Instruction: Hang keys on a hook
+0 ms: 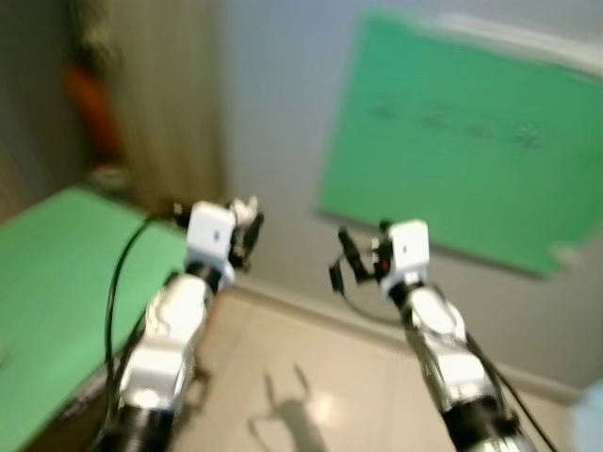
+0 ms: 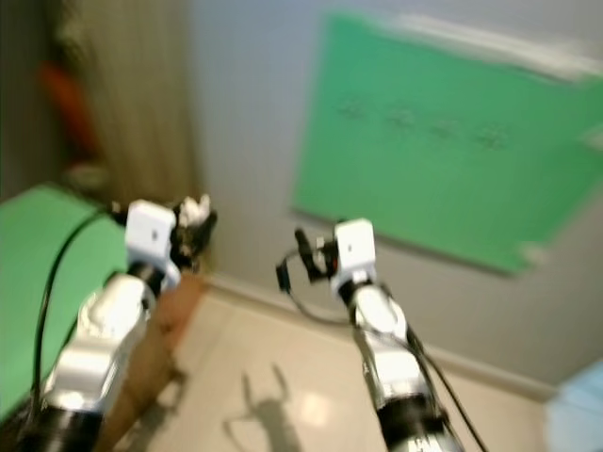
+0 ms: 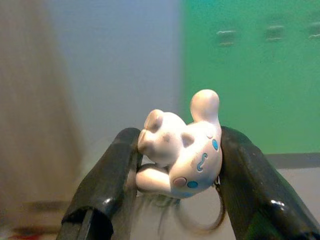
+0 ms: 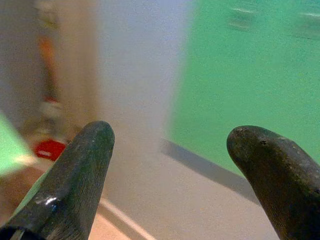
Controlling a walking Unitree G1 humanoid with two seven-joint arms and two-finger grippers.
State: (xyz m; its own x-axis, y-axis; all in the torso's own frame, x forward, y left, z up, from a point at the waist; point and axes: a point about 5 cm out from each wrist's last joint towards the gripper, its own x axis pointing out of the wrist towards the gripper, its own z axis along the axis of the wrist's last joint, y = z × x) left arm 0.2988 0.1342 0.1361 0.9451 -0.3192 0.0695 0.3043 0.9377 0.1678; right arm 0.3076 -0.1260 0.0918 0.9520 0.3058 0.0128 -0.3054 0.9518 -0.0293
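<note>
Keychain (image 3: 181,150) clamped in left gripper (image 3: 175,165); right gripper (image 4: 170,150) jaws apart.

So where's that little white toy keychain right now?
The white toy keychain is pinched between the left gripper's two black fingers, held up on the robot's left, in front of the grey wall and left of the green board.

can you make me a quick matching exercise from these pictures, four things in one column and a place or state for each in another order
Things:
1. left gripper
2. right gripper
3. green board
4. green table

Places or states:
A. fingers apart, holding nothing
B. on the wall ahead, with a row of hooks
C. to the robot's left
D. shut on a white cartoon-dog keychain

Pairs: 1-D, 2-A, 3-B, 4-C
</note>
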